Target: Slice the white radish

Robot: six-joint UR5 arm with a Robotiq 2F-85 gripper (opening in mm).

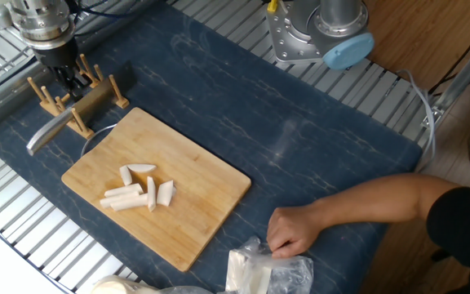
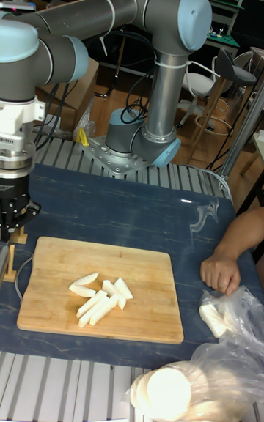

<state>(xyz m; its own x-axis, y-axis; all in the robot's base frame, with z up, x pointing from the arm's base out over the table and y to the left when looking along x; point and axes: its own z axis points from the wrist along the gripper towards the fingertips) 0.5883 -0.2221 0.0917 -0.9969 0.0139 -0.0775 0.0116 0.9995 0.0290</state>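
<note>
On the near side of the bamboo cutting board, I see a clear plastic bag with pale pieces inside, and a person's hand resting on the dark blue mat just beside that bag. The white radish lies on the board as a small cluster of cut sticks and wedges, toward the board's left-near part. Beyond the board's far-left corner stands a wooden knife rack with pegs, and a knife lies across it, handle end poking out over the mat. My gripper sits low at that rack, right at the knife's handle; I cannot tell whether the jaws are closed on it. Farther back, the arm's base is bolted to the slatted tabletop.
</note>
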